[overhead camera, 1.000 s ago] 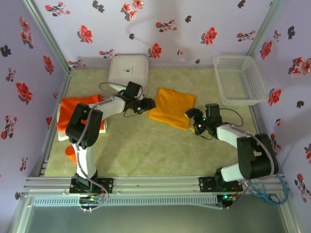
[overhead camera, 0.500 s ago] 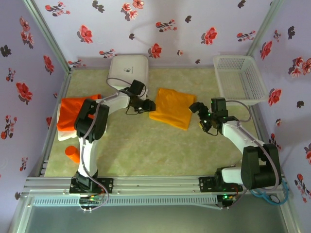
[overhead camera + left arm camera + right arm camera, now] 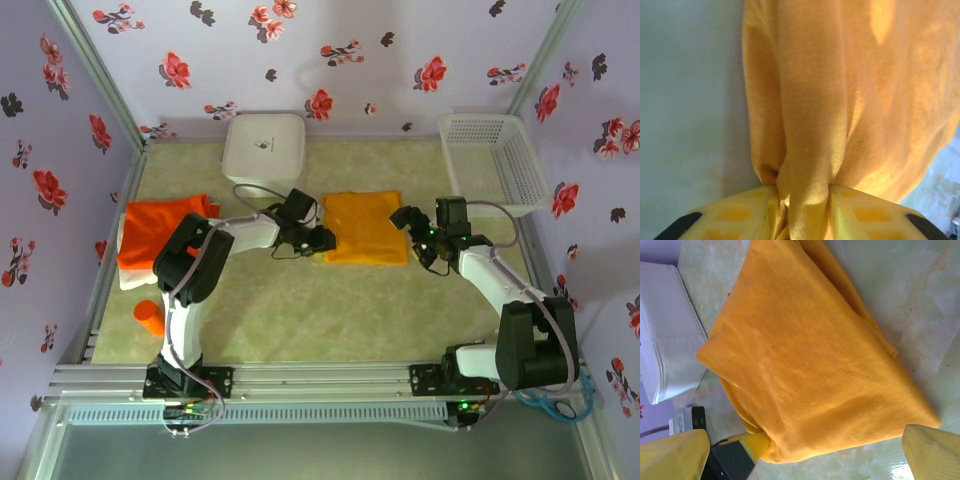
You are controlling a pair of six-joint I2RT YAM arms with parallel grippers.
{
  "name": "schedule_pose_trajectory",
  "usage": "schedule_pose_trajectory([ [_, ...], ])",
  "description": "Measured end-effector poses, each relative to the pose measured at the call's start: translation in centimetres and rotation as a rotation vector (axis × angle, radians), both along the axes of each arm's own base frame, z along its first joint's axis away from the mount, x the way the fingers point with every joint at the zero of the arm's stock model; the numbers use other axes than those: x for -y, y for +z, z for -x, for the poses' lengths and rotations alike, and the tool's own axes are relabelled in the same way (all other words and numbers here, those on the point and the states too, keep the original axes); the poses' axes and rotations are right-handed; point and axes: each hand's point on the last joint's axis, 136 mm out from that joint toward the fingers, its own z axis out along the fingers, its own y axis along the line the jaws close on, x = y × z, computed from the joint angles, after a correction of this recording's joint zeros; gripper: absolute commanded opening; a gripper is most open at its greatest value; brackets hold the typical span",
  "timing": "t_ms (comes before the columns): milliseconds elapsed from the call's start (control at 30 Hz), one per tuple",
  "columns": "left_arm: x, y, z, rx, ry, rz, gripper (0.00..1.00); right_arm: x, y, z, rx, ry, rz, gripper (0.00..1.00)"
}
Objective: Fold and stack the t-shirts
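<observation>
The mustard yellow-orange t-shirt [image 3: 365, 227] lies folded in a neat square at the table's middle. My left gripper [image 3: 322, 240] is shut on its left edge, and in the left wrist view a bunched ridge of the mustard shirt [image 3: 810, 125] runs down into the closed gripper [image 3: 805, 200]. My right gripper [image 3: 410, 225] stands open just off the shirt's right edge. Its yellow fingertips [image 3: 932, 450] sit wide apart at the bottom corners, with the shirt [image 3: 810, 365] ahead of them. The red-orange t-shirt [image 3: 160, 225] lies at the far left on top of the white t-shirt [image 3: 127, 278].
A white rounded plastic box [image 3: 264, 145] sits at the back behind the left arm, also seen as the white box [image 3: 665, 330] beyond the shirt. A white lattice basket [image 3: 495, 165] stands at the back right. A small orange object [image 3: 148, 316] lies near the left rail.
My left gripper has pulled the mustard shirt's left edge rightward and nearer, turning the shirt square. My right gripper drew back from the shirt's near corner to its right edge.
</observation>
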Motion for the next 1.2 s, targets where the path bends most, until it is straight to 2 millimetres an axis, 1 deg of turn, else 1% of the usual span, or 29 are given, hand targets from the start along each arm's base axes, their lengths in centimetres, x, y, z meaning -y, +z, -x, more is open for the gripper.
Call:
schedule_pose_trajectory([
  [100,0.7,0.3,1.6,-0.014,-0.015,0.000,0.42,0.1,0.0,0.0,0.000,-0.003,-0.003,0.99],
  [133,0.7,0.5,2.0,-0.019,-0.021,-0.005,0.44,0.2,0.0,-0.1,0.000,-0.005,-0.003,0.99],
  [200,0.2,1.0,2.1,-0.013,-0.019,-0.022,0.46,0.3,0.0,-0.1,0.000,-0.010,-0.003,0.99],
  [300,-1.7,2.1,1.1,0.011,0.004,-0.045,0.50,0.5,0.1,-0.2,0.005,-0.013,-0.007,0.99],
  [400,-4.0,3.1,-1.0,0.038,0.044,-0.072,0.52,0.3,0.4,-0.5,0.021,-0.006,-0.023,0.99],
  [433,-4.6,3.5,-1.7,0.049,0.053,-0.083,0.55,0.2,0.5,-0.5,0.025,-0.004,-0.031,0.99],
  [467,-5.2,3.8,-2.3,0.060,0.060,-0.096,0.55,0.2,0.6,-0.5,0.027,-0.002,-0.034,0.99],
  [500,-5.6,4.2,-3.0,0.074,0.063,-0.107,0.58,0.1,0.7,-0.6,0.032,0.001,-0.038,0.99],
  [533,-5.7,4.6,-3.5,0.092,0.062,-0.113,0.60,0.0,0.8,-0.7,0.038,0.004,-0.042,0.99],
  [633,-5.1,5.4,-4.4,0.122,0.041,-0.116,0.61,-0.2,0.9,-0.7,0.041,0.014,-0.052,0.99],
  [700,-4.5,5.3,-4.8,0.125,0.029,-0.113,0.62,-0.3,0.8,-0.7,0.037,0.017,-0.057,0.99],
  [767,-4.1,4.6,-5.0,0.113,0.021,-0.110,0.65,-0.3,0.7,-0.7,0.032,0.019,-0.062,0.99],
  [900,-3.6,2.4,-4.9,0.065,0.008,-0.121,0.71,-0.2,0.6,-0.7,0.025,0.018,-0.069,0.99],
  [967,-3.3,1.5,-5.1,0.048,0.005,-0.123,0.70,-0.2,0.5,-0.7,0.023,0.020,-0.072,0.99],
  [1067,-2.7,0.9,-5.4,0.042,-0.003,-0.125,0.67,-0.2,0.4,-0.7,0.019,0.021,-0.075,0.99],
  [1200,-1.7,1.3,-5.7,0.050,-0.015,-0.123,0.64,-0.3,0.4,-0.6,0.017,0.024,-0.078,0.99],
])
